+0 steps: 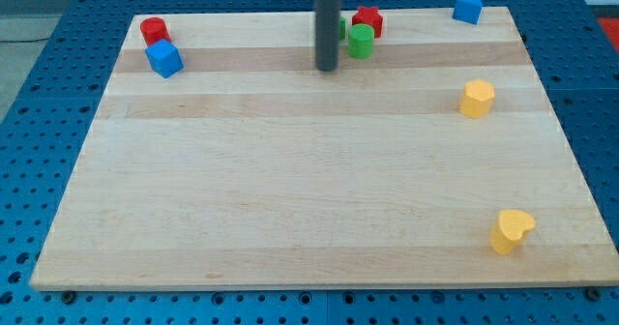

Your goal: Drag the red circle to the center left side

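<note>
— Where's my tip [327, 69]?

— Near the table's [290, 199] top edge, just left of the green cylinder [361, 41] and a red block [368, 20].

— The red circle [154, 30]?

— Top-left corner, touching the blue cube [164, 58].

— Others?

— A blue block [468, 7] top right; a yellow block [476, 99] and a yellow heart [511, 230] along the right.

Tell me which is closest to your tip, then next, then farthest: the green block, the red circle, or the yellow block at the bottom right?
Measured from my tip:
1. The green block, just to the tip's right near the view's top.
2. The red circle, far off at the top left corner, beside a blue cube.
3. The yellow block, down at the view's bottom right.
</note>
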{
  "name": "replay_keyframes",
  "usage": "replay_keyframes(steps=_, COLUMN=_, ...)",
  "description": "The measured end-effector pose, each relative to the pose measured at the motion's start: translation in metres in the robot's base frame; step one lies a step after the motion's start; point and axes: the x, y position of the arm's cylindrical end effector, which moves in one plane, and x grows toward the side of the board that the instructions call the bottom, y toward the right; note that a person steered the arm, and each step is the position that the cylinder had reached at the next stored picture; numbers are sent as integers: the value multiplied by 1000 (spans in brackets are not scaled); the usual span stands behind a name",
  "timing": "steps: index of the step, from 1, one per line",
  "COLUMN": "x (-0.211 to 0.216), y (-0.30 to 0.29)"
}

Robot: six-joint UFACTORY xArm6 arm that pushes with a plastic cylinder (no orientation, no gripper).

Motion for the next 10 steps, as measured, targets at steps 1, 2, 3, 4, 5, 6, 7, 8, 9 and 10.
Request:
replay_keyframes(steps=1, x=-67, y=-43)
replay_keyframes(steps=2, x=-101, y=-86)
replay_keyframes(steps=3, x=-101, y=-108)
replay_keyframes(steps=4, x=-103, y=-186)
replay_keyframes(steps=5, x=-96, y=-237)
replay_keyframes(steps=6, x=-78, y=-237)
replay_keyframes(steps=7, x=-56, y=-238)
replay_keyframes(steps=8, x=-34, y=-241)
replay_keyframes(steps=9, x=-5, y=-241)
replay_keyframes(steps=10, x=20, y=-247)
